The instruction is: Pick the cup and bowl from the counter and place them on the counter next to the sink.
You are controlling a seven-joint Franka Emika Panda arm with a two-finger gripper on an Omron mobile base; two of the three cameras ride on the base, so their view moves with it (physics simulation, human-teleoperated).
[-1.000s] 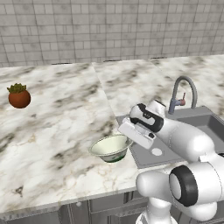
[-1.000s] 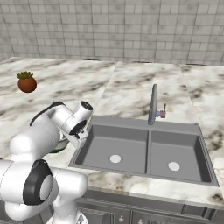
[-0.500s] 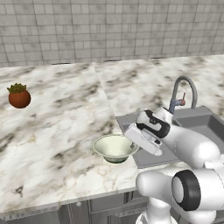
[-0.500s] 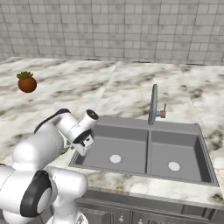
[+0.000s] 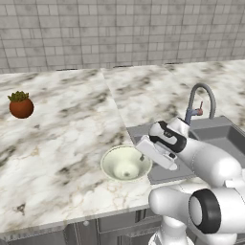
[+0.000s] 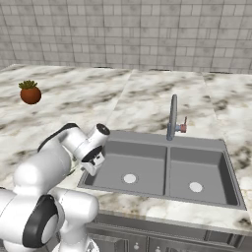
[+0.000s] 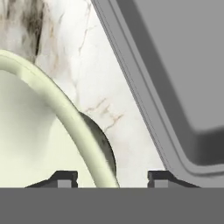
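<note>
One bowl is sitting upright on the surface just beside the sink; the gripper is straddling its rim, jaws apart, gripping nothing.

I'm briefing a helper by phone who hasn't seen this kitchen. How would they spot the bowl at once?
Start at the grey double-basin sink with its curved faucet. On the white marble counter just off the sink's left edge sits the wide, round, pale cream-green bowl, upright and empty. The small brown-red plant pot, by contrast, stands far off and holds greenery.
</note>
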